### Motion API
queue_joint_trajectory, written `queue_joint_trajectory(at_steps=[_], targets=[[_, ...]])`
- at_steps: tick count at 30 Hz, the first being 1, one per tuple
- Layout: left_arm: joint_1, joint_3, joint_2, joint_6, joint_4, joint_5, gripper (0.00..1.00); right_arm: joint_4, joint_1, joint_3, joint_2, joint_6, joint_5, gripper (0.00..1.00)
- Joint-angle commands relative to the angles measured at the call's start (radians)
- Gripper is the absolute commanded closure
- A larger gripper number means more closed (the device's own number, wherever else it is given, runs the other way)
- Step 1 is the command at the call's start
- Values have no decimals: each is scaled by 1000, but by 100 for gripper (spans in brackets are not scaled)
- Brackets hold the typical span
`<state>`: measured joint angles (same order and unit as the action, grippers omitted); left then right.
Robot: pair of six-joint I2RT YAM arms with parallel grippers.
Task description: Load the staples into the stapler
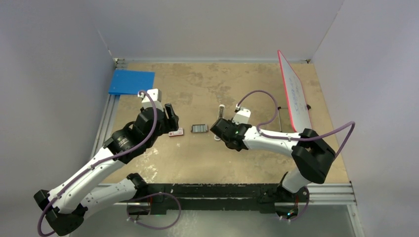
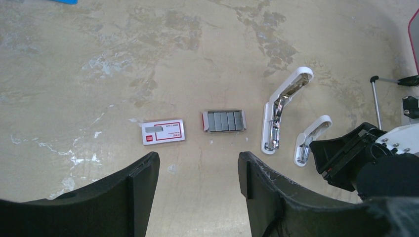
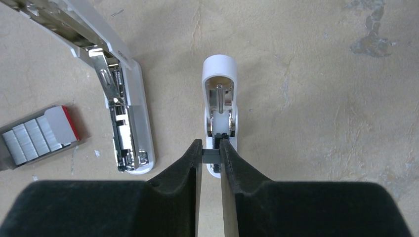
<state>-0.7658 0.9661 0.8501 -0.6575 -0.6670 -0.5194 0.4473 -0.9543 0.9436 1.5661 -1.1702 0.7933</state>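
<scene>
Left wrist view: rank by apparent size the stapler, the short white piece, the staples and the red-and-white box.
1. stapler, hinged open, clearly largest.
2. short white piece, longer but slimmer than the remaining two.
3. staples and red-and-white box: they look alike, so no ranking between them.

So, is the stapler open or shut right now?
Open. The stapler stands upright, its top arm swung away from the base at an angle, leaving the metal channel exposed.

Mottled tan table (image 2: 99,74): red-and-white box (image 2: 163,132), staples (image 2: 225,121), stapler (image 2: 270,126) opened, short white piece (image 2: 309,140) in row; blue sheet (image 1: 131,82) far-left corner
</scene>
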Motion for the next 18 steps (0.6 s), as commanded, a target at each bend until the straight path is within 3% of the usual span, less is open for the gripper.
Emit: queue_joint_trajectory(at_steps=[1,18], targets=[[6,-13,-1,13,40,-4,41,-37,5,-22,16,28,23,80],[6,-12,5,15,40,-4,41,-36,13,-41,48,28,8,80]])
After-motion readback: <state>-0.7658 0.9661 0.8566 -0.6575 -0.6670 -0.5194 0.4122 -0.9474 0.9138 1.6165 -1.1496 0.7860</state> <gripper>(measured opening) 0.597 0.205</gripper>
